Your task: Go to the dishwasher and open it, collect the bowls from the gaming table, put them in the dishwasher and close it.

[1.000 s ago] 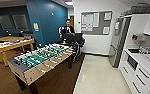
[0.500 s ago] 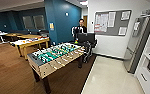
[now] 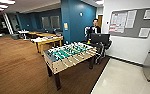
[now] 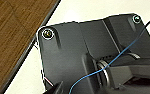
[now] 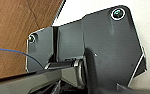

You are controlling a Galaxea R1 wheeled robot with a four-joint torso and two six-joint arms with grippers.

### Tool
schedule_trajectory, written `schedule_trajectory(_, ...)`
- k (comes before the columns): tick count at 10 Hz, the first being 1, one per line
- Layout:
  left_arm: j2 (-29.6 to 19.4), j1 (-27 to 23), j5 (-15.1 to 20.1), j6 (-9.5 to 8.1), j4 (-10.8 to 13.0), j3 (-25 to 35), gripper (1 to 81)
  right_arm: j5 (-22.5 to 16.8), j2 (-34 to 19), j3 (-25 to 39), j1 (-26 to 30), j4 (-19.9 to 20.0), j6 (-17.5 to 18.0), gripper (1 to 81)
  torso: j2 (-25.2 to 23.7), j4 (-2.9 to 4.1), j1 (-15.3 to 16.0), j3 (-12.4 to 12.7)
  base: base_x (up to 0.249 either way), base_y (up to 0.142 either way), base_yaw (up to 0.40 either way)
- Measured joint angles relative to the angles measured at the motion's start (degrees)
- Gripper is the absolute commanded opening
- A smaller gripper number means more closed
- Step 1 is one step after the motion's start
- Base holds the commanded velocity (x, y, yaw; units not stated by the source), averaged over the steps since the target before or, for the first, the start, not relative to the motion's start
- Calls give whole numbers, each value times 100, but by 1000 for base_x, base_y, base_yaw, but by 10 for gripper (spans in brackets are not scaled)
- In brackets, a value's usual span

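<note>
Ahead, we face the green foosball table [image 3: 71, 53]; the gaming table [image 3: 46, 40] stands beyond it (bowls too small to make out). Likely light, rigid, slick bowls, best pinched at the rim. We cannot tell either gripper's state.

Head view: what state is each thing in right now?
Foosball table: upright, standing on the wood floor, nobody playing.
Gaming table: upright, top covered with colourful items.
Monitor: screen dark.
Person: standing behind the monitor.
Notice board: on the wall, papers pinned.
</note>
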Motion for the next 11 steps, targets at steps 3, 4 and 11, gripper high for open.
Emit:
schedule_trajectory(3, 17, 0, 29, 2, 0, -6, 811, 26, 4, -5, 18, -2, 0, 811, 0, 0, -2, 0, 0, 0, 365)
schedule_trajectory(4, 15, 0, 29, 2, 0, -6, 811, 24, 15, -5, 18, 0, 0, 811, 0, 0, -2, 0, 0, 0, 365)
schedule_trajectory(11, 37, 0, 77, 0, 0, -22, 811, 17, 45, -13, 18, -2, 0, 811, -2, 0, -6, 2, 0, 0, 365)
